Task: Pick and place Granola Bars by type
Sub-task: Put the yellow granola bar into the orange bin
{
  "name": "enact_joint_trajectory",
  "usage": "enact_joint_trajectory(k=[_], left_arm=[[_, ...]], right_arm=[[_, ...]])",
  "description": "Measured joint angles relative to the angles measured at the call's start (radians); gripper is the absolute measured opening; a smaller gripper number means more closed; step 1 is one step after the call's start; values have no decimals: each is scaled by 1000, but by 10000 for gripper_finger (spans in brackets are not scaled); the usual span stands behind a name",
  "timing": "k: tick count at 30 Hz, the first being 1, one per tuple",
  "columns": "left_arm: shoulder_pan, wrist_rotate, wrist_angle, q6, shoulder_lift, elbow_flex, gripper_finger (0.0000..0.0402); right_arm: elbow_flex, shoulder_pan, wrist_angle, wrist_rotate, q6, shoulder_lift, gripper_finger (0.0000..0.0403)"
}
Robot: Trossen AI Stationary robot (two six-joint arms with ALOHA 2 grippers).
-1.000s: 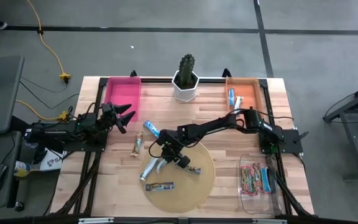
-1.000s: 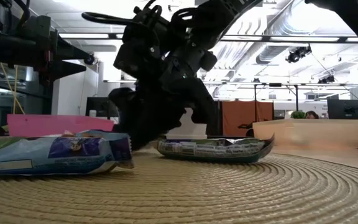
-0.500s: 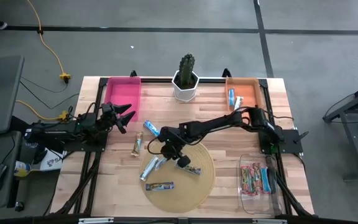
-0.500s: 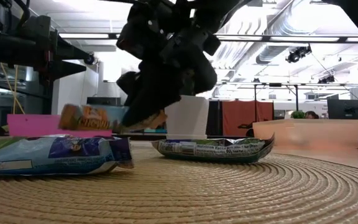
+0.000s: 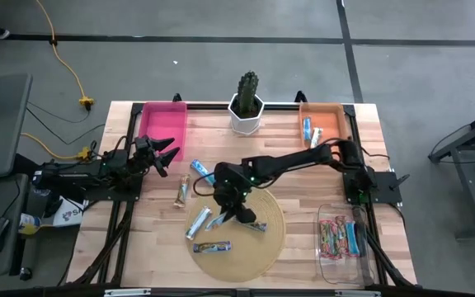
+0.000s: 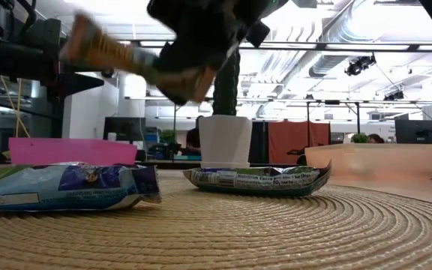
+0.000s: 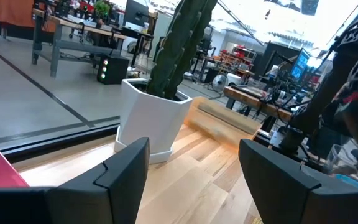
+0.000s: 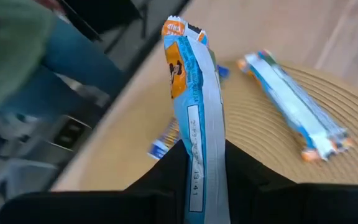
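Observation:
My right gripper [image 5: 224,200] hangs over the round woven mat [image 5: 258,247], shut on a blue-and-white granola bar with an orange end [image 8: 191,93], which also shows high up in the low view [image 6: 115,54]. More granola bars lie about: a blue-and-white one [image 5: 198,223], a multicoloured one [image 5: 211,246] and another [image 5: 252,223] flat on the mat, plus a tan one [image 5: 181,192] and a blue one [image 5: 202,171] on the wood. My left gripper [image 5: 168,157] waits open beside the pink bin [image 5: 165,124]. My right gripper pinches the bar near one end [image 8: 199,163] between its two fingers, coming slanting down from the table's right side. The rest of the bar sticks out past the fingertips along the fingers. It is lifted clear of the mat and tilted, free end highest.
A cactus in a white pot [image 5: 246,107] stands at the far middle. An orange bin [image 5: 326,124] at the far right holds bars, and a clear tray [image 5: 342,239] at the near right holds several. A person's legs show beyond the table in the right wrist view.
My right gripper has closed on the bar on the mat and risen with it, rolling its wrist. The bar has gone from lying flat to level just above the mat, then to high and tilted. The other bars have stayed put.

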Motion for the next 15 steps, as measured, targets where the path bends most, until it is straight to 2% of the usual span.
enact_joint_trajectory(k=[7,15], left_arm=[[0,0,0,0,0,0,245],[0,0,0,0,0,0,245]], right_arm=[[1,1,45,-157,180,-79,60],[1,19,11,-226,399,-198,59]])
